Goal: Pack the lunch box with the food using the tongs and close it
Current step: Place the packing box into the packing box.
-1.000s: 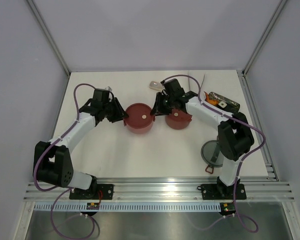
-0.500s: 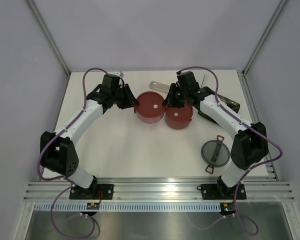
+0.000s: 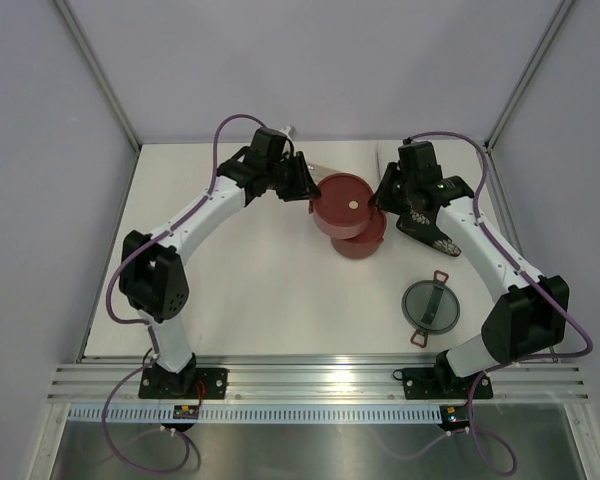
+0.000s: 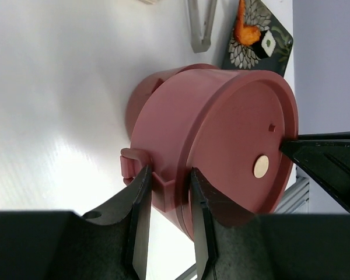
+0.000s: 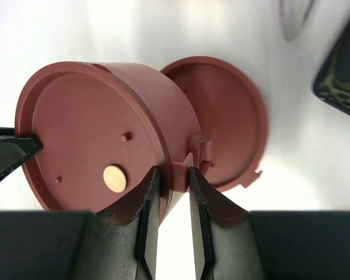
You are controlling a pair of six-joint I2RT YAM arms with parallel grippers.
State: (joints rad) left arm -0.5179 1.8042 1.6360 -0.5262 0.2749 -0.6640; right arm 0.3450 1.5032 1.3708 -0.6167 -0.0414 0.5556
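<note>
Toward the table's (image 3: 250, 300) far edge, the left gripper (image 4: 170, 178) and right gripper (image 5: 172, 172) each pinch narrowly on a side tab of the lidded maroon bowl (image 3: 343, 203). They hold it level over the second bowl (image 3: 370, 246), apparently for stacking.

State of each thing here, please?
Held bowl: lidded, gripped by its side tabs, partly over the other.
Other bowl: lidded, on the table.
Grey lid: off, lying flat.
Food: on the tray.
Tongs: lying unused.
Left gripper: shut on held bowl.
Right gripper: shut on held bowl.
</note>
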